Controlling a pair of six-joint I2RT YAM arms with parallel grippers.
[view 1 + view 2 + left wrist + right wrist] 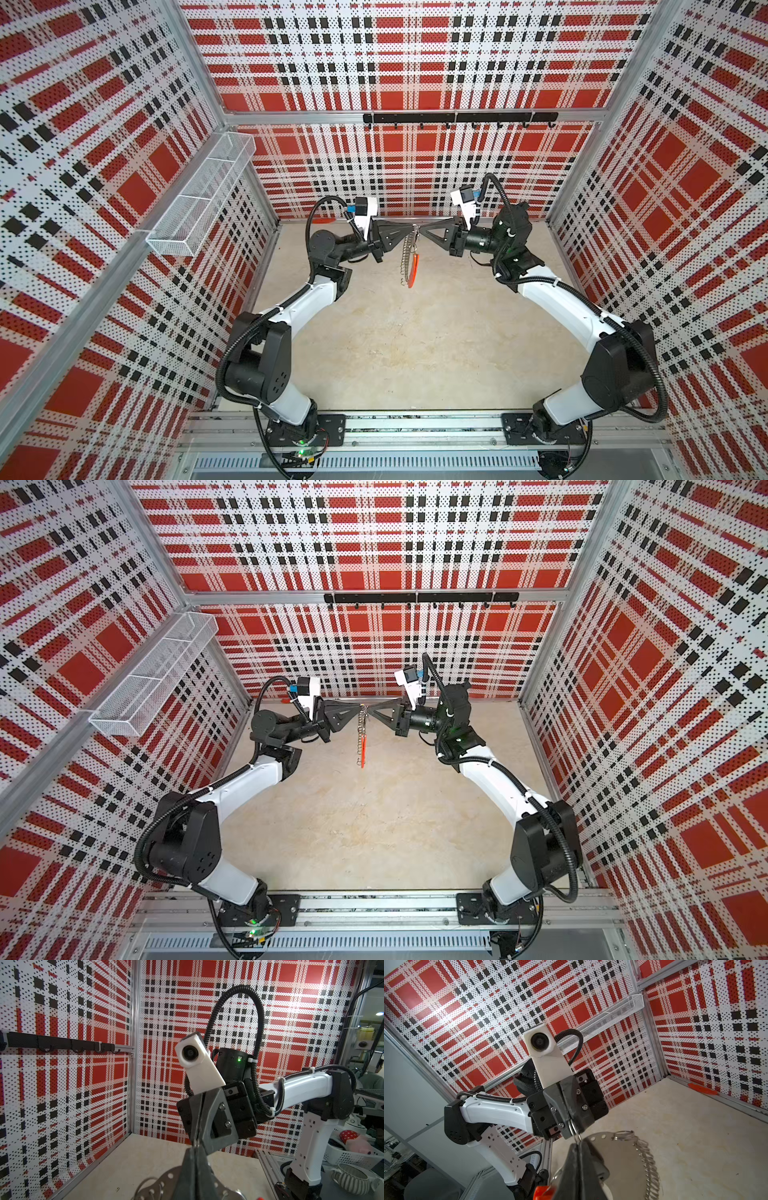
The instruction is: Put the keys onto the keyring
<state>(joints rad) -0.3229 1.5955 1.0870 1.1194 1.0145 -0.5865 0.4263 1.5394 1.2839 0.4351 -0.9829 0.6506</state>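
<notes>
The keyring (409, 259) hangs on edge in mid-air above the table (415, 353), just above the centre of both top views. Its red-orange segment (414, 270) is at the lower end and its top is caught where the two grippers meet. From here it looks thin in those views (361, 739). The right wrist view shows its broad side (618, 1159), with holes along the rim and a row of split rings (648, 1163) down one edge. I can't pick out a key among them.

The left gripper (411, 227) comes in level from the left. Its jaws are closed tight on a small ring at the keyring's top, which shows plainly in the right wrist view (571, 1124). The right gripper (420, 229) comes in from the right, tip to tip with the left one. Its jaws are pressed together too and its tips touch a small ring there (578, 1145). Whether it truly pinches that ring I cannot tell.

In each wrist view the arm's own dark fingers cover part of the keyring (162, 1183), and the opposite gripper (197, 1138) fills the middle.

Further out, a lone red-orange strip (702, 1088) lies on the table against the wall's foot. A black hook rail (457, 117) runs along the back wall in the upper middle. A mesh basket (199, 195) hangs on the left wall, well apart from the arms.
</notes>
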